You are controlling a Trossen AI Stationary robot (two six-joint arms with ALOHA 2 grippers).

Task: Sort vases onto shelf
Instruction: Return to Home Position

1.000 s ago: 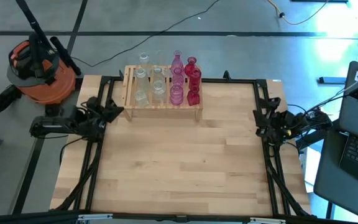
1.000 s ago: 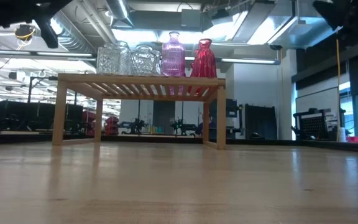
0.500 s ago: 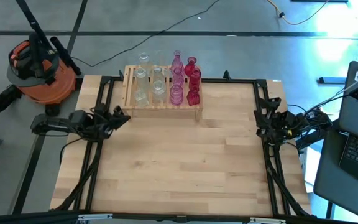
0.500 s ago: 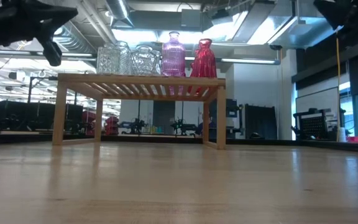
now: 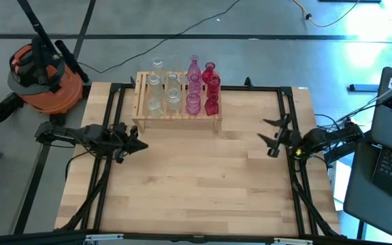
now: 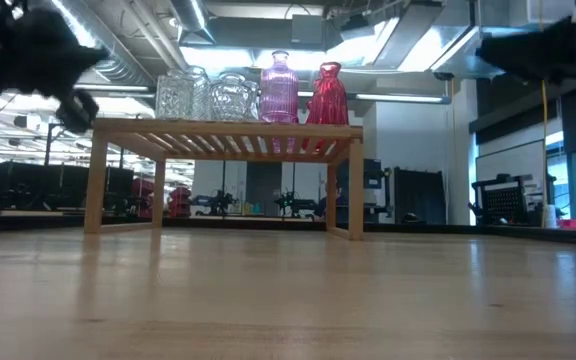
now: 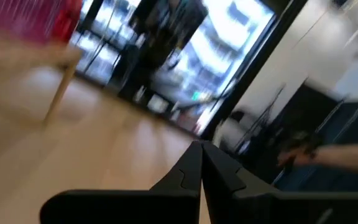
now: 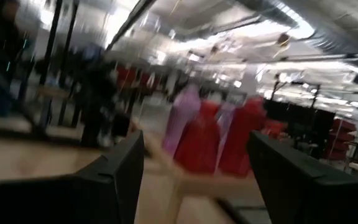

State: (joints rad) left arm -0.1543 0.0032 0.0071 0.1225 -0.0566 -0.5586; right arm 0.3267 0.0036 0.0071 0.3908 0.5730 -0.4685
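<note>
Along the wooden tabletop's far edge, the small clear, pink and red glass vases are lined up on the light slatted shelf, so only parking is judged to remain, with the left claw pressed together and the right claw spread empty.

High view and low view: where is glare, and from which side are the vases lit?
High view: bright glare washes the floor at upper right; the table is evenly lit. Low view: ceiling lights shine from behind the shelf, so the vases glow through, and left arm and right arm are dark silhouettes.
</note>
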